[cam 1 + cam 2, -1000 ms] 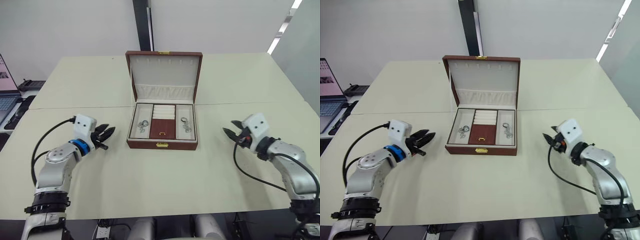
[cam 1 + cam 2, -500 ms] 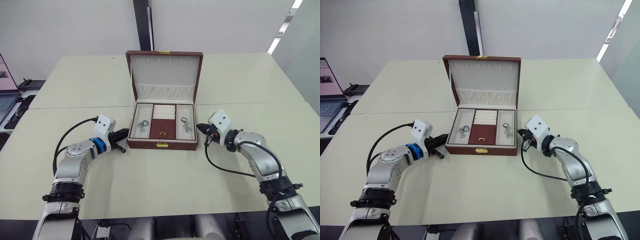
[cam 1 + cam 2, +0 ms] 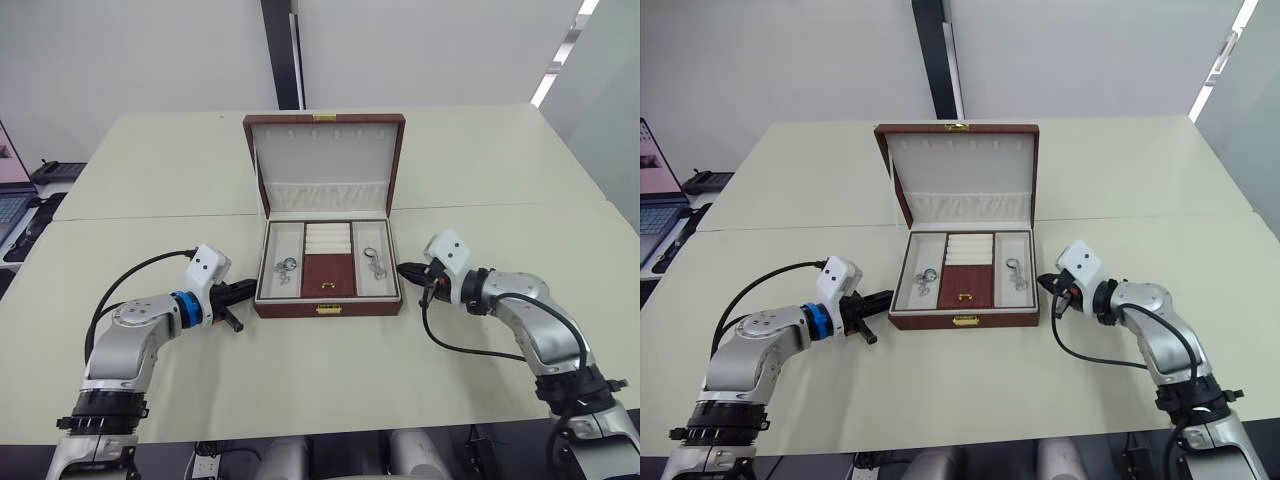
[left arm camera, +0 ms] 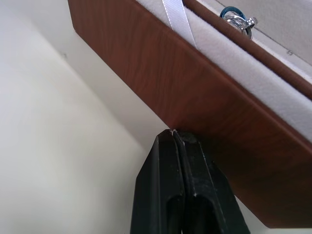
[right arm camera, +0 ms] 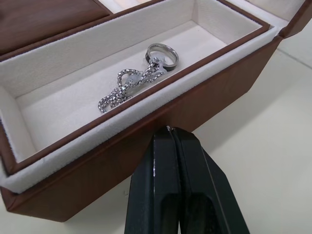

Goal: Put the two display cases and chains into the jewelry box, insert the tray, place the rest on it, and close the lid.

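Box [image 3: 327,292] sat mid-table, lid [image 3: 324,160] upright and open, tray [image 3: 328,258] already seated in it. Ring with chain [image 5: 136,85] lay in the tray's right compartment, another ring piece [image 3: 284,266] in the left.

Left tool [image 3: 236,294], fingers pressed together, tips against the box's left wall. Right tool [image 3: 409,270], also pressed together, at the right wall.

My worries:
- Uneven side pressure could skew or slide the box toward the table's front edge.
- Both tools sat low at the walls; the lid's top edge was well apart from them, so reaching it meant a long lift.
- A lid dropped hard could jolt the chain out of its slot.
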